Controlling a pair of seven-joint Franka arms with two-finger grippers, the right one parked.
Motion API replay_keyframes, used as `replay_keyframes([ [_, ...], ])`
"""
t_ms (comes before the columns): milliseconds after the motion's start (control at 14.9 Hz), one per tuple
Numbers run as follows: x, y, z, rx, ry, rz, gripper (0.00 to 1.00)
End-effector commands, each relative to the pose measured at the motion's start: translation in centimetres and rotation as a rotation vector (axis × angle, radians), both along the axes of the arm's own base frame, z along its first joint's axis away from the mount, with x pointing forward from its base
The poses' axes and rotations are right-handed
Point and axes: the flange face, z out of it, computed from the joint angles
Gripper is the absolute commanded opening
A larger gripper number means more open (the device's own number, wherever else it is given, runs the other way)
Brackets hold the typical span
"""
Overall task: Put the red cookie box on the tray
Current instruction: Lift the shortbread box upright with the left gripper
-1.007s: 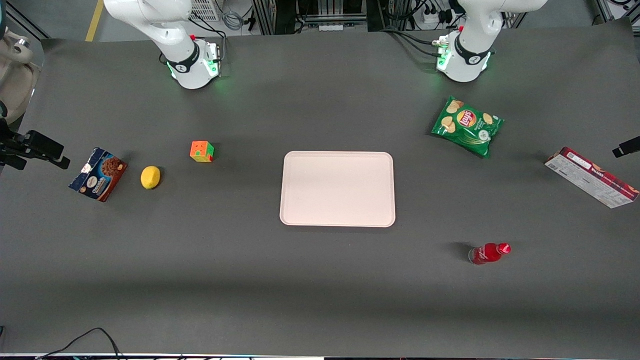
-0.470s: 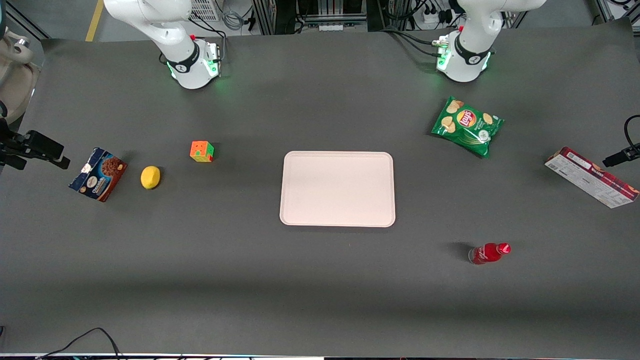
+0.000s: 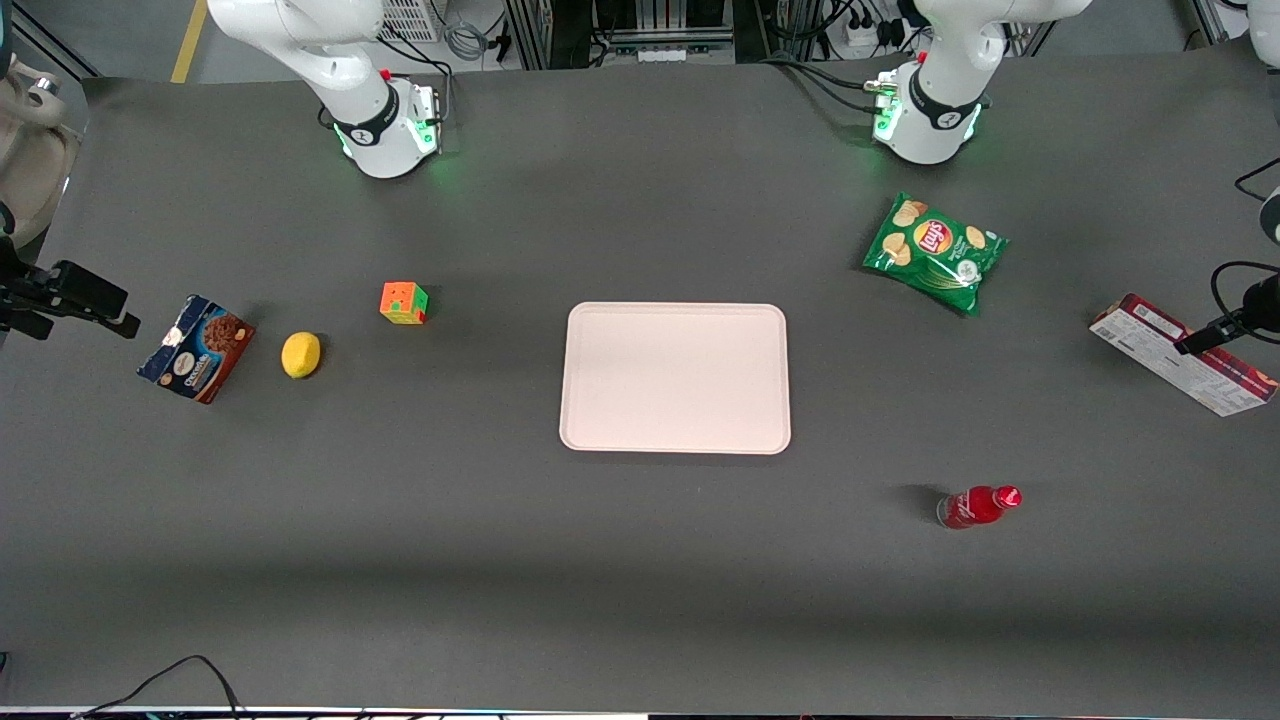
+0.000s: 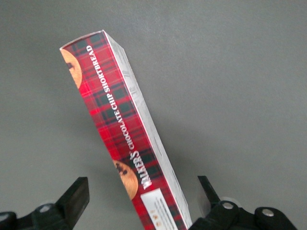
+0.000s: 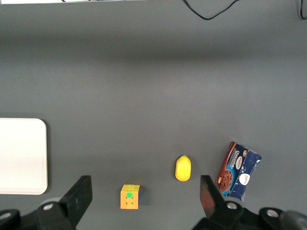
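Jaws spread wide and holding nothing, our gripper (image 4: 141,201) hovered above the red cookie box (image 4: 122,139), one finger on each side of the box's long body without touching it. In the front view the gripper (image 3: 1195,343) showed only as a dark tip reaching over the box (image 3: 1180,355).

We saw the box lying on the dark surface (image 3: 640,560) at the working arm's end, well apart from the tray (image 3: 675,440), which sat bare in the middle. The box rested on a long narrow side, its tartan face turned up toward the wrist camera.

We judged the box to be light, stiff cardboard with a smooth printed skin, somewhat slippery and easy to dent if squeezed hard. The sensible hold seemed to be across its slim width near the middle of its length, so it would not tip or swing.

Around it, a green chip bag (image 3: 935,252) lay nearer the arm bases, and a red bottle (image 3: 978,507) lay nearer the front camera. Toward the parked arm's end sat a puzzle cube (image 3: 403,302), a lemon (image 3: 301,354) and a blue cookie box (image 3: 196,348).
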Motion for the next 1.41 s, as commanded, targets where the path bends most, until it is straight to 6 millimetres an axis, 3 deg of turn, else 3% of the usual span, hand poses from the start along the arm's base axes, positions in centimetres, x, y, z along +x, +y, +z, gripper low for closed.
replay_keyframes([
  [0, 0.4, 0.7, -2.0, 0.029, -0.021, 0.023, 1.00],
  [403, 0.5, 0.7, -4.4, 0.054, -0.011, 0.041, 1.00],
  [604, 1.5, 0.7, -4.2, 0.070, -0.016, 0.025, 0.99],
  [806, 2.0, -0.1, -4.8, 0.072, -0.003, 0.001, 0.78],
  [1142, 2.2, -0.3, -5.2, 0.076, 0.010, -0.048, 0.31],
  [1343, 2.3, -0.3, -5.3, 0.078, 0.014, -0.055, 0.24],
])
